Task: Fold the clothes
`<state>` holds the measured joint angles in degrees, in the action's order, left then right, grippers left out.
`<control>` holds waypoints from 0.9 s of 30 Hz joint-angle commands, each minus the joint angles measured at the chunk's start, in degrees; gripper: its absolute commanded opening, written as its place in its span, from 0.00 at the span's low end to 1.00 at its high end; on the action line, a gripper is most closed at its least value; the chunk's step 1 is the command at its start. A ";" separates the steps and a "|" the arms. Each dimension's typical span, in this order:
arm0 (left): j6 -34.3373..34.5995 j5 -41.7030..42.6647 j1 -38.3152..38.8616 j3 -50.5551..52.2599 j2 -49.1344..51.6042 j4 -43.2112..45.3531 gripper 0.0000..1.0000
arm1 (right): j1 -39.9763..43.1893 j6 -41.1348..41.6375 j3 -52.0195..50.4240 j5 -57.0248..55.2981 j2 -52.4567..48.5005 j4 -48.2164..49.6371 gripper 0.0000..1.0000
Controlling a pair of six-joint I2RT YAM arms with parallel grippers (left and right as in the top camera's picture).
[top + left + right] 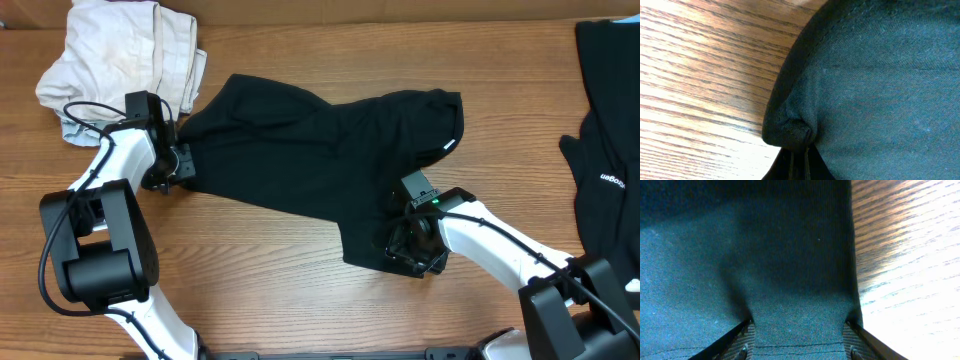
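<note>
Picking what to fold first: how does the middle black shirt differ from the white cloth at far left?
The black shirt lies spread out mid-table; the white cloth sits folded in a stack. The left gripper pinches the shirt's edge; nothing grips the white cloth. Both rest on the table.

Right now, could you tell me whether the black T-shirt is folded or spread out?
Spread out but rumpled: the T-shirt lies open across the table, with no tidy fold.
</note>
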<state>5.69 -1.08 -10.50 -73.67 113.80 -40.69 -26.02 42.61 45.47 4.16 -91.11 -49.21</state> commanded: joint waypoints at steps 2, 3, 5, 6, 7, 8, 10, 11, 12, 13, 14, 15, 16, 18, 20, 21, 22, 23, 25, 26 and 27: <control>0.76 2.16 0.50 0.63 2.71 0.42 0.04 | -0.17 -0.92 3.08 -2.86 -0.13 -2.60 0.61; 0.76 2.16 0.52 0.63 2.71 0.42 0.04 | -0.17 -1.05 3.80 -3.17 -0.09 -3.74 0.61; 0.76 2.16 0.50 0.63 2.71 0.44 0.04 | -0.17 -1.05 4.37 -3.56 -0.04 -4.90 0.61; 0.76 2.16 0.50 0.63 2.71 0.44 0.04 | -0.17 -1.03 4.44 -3.87 0.00 -5.20 0.61; 0.76 2.14 0.50 0.63 2.71 0.42 0.04 | -0.17 -1.03 4.44 -4.13 0.00 -5.35 0.61; 0.76 2.16 0.50 0.63 2.71 0.48 0.04 | -0.17 -1.03 4.44 -4.11 0.00 -5.33 0.62; 0.76 2.16 0.50 0.63 2.71 0.63 0.04 | -0.17 -1.05 4.42 -4.11 -0.02 -5.60 0.63; 0.76 2.16 0.50 0.63 2.71 0.66 0.04 | -0.17 -1.05 4.42 -4.04 -0.02 -5.95 0.63; 0.76 2.14 0.50 0.63 2.71 0.66 0.04 | -0.17 -1.05 4.37 -4.00 -0.02 -6.14 0.63; 0.76 2.14 0.50 0.63 2.71 0.63 0.04 | -0.17 -1.05 4.22 -3.91 -0.02 -6.40 0.63; 0.76 2.16 0.50 0.63 2.71 0.50 0.04 | -0.17 -1.01 3.58 -3.87 -0.02 -6.29 0.63; 0.76 2.16 0.50 0.63 2.71 0.48 0.04 | -0.17 -0.98 3.02 -3.74 -0.02 -5.99 0.63; 0.76 2.16 0.50 0.63 2.71 0.50 0.04 | -0.17 -1.01 2.27 -3.17 -0.02 -5.27 0.63; 0.76 2.16 0.52 0.63 2.71 0.59 0.04 | -0.17 -1.01 0.68 -1.38 -0.02 -3.48 0.63; 0.76 2.16 0.50 0.63 2.71 0.57 0.04 | -0.17 -1.01 -1.07 0.66 -0.02 -1.40 0.62; 0.76 2.16 0.50 0.63 2.71 0.52 0.04 | -0.17 -1.01 -1.84 1.42 -0.02 -0.57 0.62; 0.76 2.16 0.50 0.63 2.71 0.44 0.04 | -0.17 -1.01 -2.58 2.19 -0.02 0.26 0.61; 0.76 2.16 0.50 0.63 2.71 0.37 0.04 | -0.17 -1.01 -3.28 3.02 -0.02 0.92 0.59; 0.76 2.16 0.50 0.63 2.71 0.24 0.04 | -0.17 -0.96 -4.31 4.24 -0.02 1.42 0.59; 0.76 2.19 0.50 0.63 2.71 0.24 0.04 | -0.17 -0.96 -4.61 4.79 -0.02 1.40 0.59; 0.76 2.19 0.50 0.63 2.71 0.24 0.04 | -0.17 -0.92 -4.92 5.22 -0.02 1.38 0.57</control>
<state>5.69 -1.04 -10.50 -73.67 113.80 -40.58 -25.91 41.74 43.68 4.25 -89.93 -48.97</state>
